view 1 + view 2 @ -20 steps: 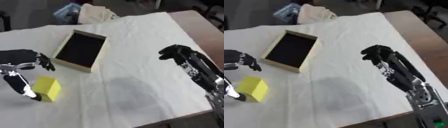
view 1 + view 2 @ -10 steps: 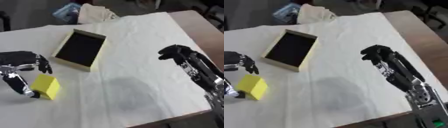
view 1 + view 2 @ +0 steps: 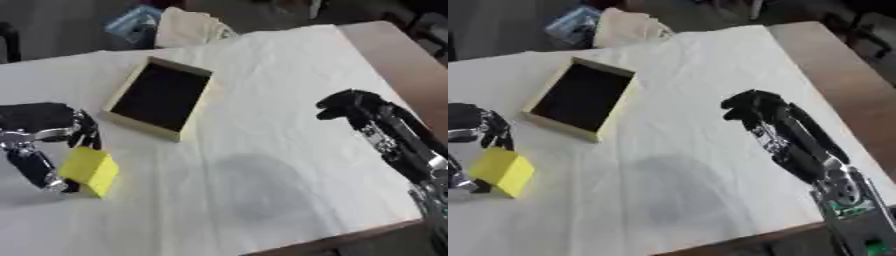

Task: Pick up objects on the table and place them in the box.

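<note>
A yellow block (image 3: 89, 170) sits at the left of the white-covered table, pinched between the thumb and fingers of my left hand (image 3: 42, 131), which curls over it from the left. The open box (image 3: 160, 97), pale wood outside and black inside, lies just beyond the block, up and to the right, tilted askew. My right hand (image 3: 352, 106) hovers over the right side of the table with its fingers curled and nothing in them, well away from both block and box.
The white cloth (image 3: 262, 150) covers most of the table; bare brown tabletop (image 3: 411, 65) shows at the right edge. Beyond the far edge lie a cream cloth bag (image 3: 188, 27) and a blue item (image 3: 136, 22).
The left hand with the yellow block has shifted a little toward the box and the block looks slightly raised and tilted. The right hand has stayed put.
</note>
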Tool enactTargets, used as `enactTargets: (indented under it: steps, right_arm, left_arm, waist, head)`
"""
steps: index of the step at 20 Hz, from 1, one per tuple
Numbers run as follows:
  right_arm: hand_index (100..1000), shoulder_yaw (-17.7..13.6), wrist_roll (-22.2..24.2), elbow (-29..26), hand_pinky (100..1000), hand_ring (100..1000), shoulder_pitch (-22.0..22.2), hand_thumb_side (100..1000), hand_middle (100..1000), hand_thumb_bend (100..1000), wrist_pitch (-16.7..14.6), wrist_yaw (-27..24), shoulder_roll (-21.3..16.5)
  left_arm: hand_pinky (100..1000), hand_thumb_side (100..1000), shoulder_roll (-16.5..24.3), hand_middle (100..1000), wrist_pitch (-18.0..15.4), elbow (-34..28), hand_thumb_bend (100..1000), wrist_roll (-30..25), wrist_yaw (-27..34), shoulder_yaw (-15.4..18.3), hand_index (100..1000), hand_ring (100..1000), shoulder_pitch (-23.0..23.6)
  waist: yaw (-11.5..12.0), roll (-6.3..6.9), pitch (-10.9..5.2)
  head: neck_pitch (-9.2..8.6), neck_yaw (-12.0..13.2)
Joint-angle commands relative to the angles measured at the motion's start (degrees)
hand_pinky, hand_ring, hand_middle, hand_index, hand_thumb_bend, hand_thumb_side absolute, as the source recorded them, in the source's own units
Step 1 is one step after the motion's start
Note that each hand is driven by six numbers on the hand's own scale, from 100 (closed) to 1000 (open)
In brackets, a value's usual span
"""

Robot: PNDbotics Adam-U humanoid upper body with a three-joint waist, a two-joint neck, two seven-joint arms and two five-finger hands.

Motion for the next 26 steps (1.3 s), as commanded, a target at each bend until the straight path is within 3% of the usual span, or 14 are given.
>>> enactTargets:
  steps: [1,6,13,26]
  right_arm:
    - [787,-0.25,0.14,-1.19,742,698,-0.34,934,717,100,0.04,-0.21,-0.83]
    - [786,0.08,0.41,-1.19,742,698,-0.45,934,717,100,-0.03,-0.42,-0.99]
    - [786,1.35,1.69,-1.19,742,698,-1.04,939,716,100,-0.24,-0.94,-1.06]
    - [784,4.03,4.93,-1.19,740,696,-3.81,964,714,100,-0.31,-1.41,-0.15]
  left_arm:
    - [675,107,1.62,342,-2.80,-1.69,484,-3.84,2.31,2.32,543,449,-2.04]
    - [676,100,0.44,344,-1.10,0.17,486,-2.96,2.93,3.44,549,451,-6.26]
    - [680,100,-4.40,340,-1.26,8.71,484,-0.77,-1.13,3.95,551,452,-12.78]
    - [677,100,-10.14,328,-1.43,24.82,487,7.82,-11.91,10.79,549,455,-19.86]
  waist:
    - [0.00,0.00,-1.10]
    - [-0.38,0.12,-1.34]
    - [-2.19,0.42,-1.25]
    - [-8.90,2.39,1.80]
  head:
    - [0.10,-0.18]
    - [0.17,0.08]
    - [0.16,1.01]
    - [-2.41,3.71]
